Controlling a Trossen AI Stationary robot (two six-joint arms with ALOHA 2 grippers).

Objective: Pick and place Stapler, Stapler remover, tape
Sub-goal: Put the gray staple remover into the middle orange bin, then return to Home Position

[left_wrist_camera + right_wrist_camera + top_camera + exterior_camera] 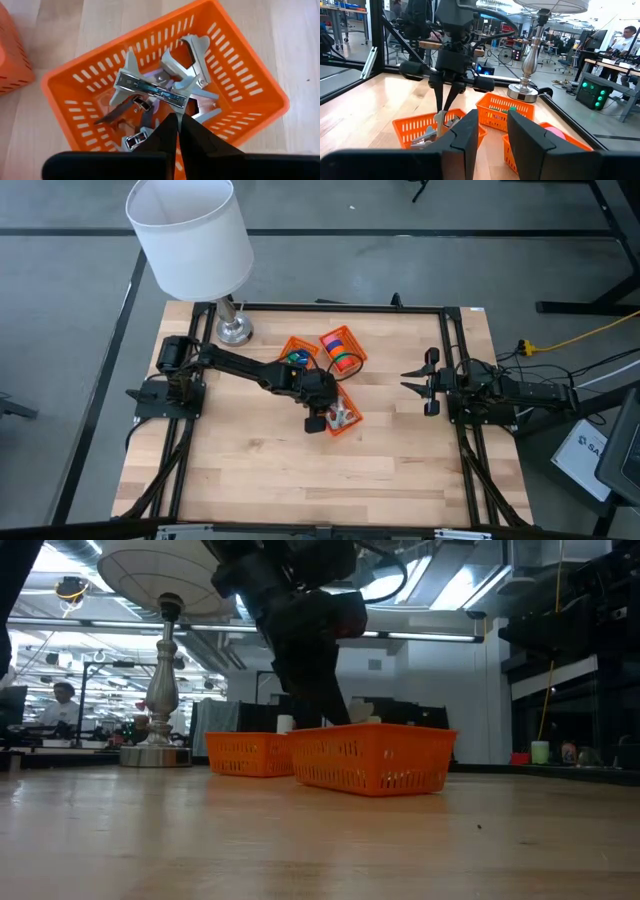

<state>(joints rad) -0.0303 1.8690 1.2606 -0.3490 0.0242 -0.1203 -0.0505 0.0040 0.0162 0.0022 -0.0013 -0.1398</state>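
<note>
Wooden table (260, 470) under lamp (190, 230), workshop beyond.

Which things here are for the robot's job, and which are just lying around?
For the job: staple removers in the orange basket, under the shut left gripper; tape rolls.
Just there: lamp; person far behind; right gripper, waiting at the table's right.
</note>
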